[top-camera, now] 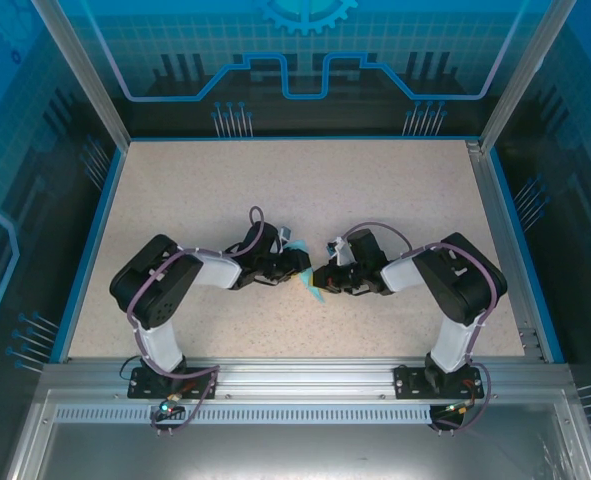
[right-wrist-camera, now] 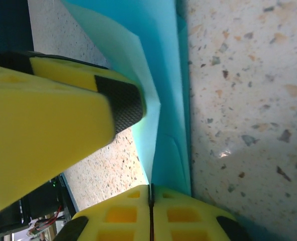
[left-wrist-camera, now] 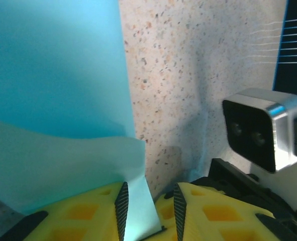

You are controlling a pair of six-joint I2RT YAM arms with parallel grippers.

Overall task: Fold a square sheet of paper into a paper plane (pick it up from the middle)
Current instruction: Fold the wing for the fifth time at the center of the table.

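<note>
The light blue sheet of paper lies folded on the speckled table between my two grippers, which meet at mid-table. My left gripper has its yellow fingers apart. In the left wrist view a paper flap runs up between them along the left pad, with a gap to the right pad, and the sheet spreads ahead to the left. My right gripper is shut, with a raised fold of the sheet pinched in its seam. The left gripper's black fingertip presses against that fold.
The right arm's wrist camera sits close to my left gripper's right side. The beige table has blue rails at its edges and dark walls around it. Both arm bases stand on the metal rail at the near edge.
</note>
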